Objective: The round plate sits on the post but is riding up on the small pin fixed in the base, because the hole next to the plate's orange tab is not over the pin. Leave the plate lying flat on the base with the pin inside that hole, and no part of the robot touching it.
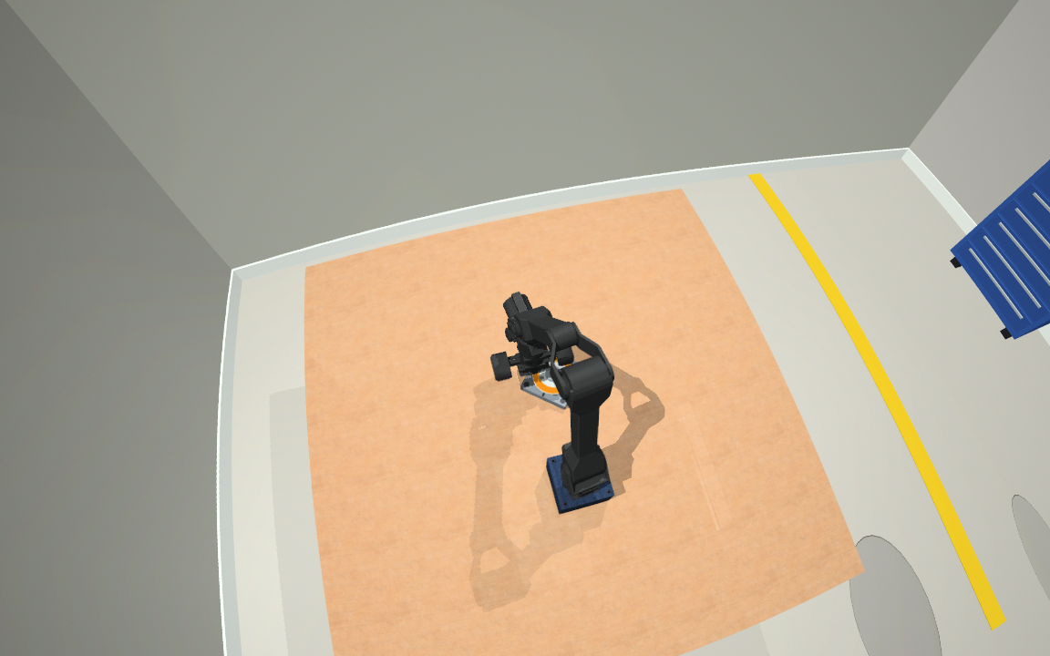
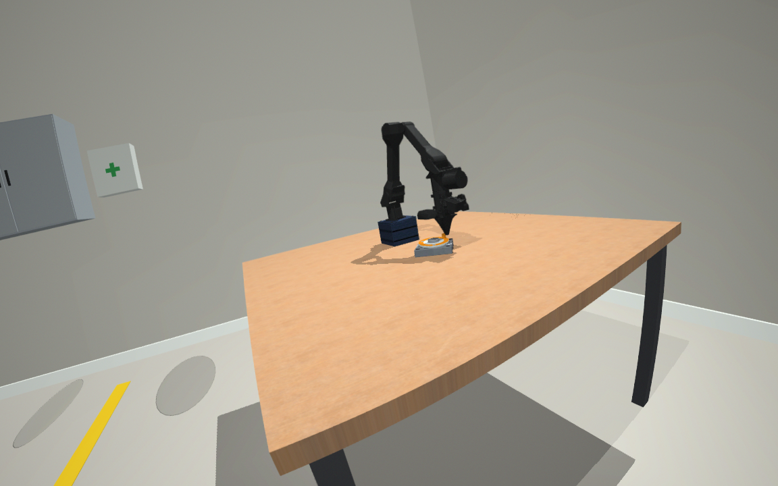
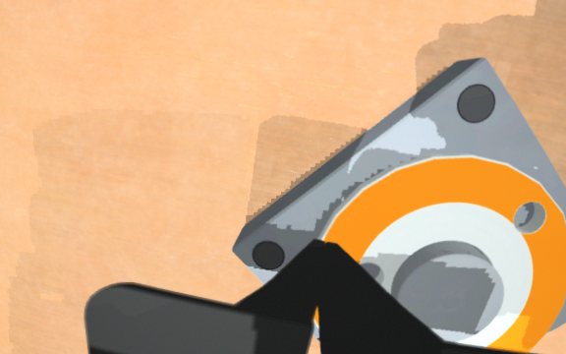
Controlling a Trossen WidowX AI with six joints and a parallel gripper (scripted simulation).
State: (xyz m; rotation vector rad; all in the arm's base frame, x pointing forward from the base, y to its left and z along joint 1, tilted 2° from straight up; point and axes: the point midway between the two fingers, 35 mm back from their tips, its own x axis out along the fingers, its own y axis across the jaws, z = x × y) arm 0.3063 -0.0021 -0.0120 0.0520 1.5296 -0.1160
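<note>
The round plate, orange outside and white inside, sits around the grey post on the grey base. One hole shows in its orange ring, with grey inside; a smaller dark hole lies beside my finger. A small orange tab stands up at the plate's edge by my fingertips. My gripper is shut and empty, its tips over the plate's left rim in the wrist view. I cannot tell whether they touch. The pin is not identifiable, and the plate's tilt is unclear.
Dark round discs mark the base's corners. The arm stands on a blue block close to the base. Both are on the wooden table.
</note>
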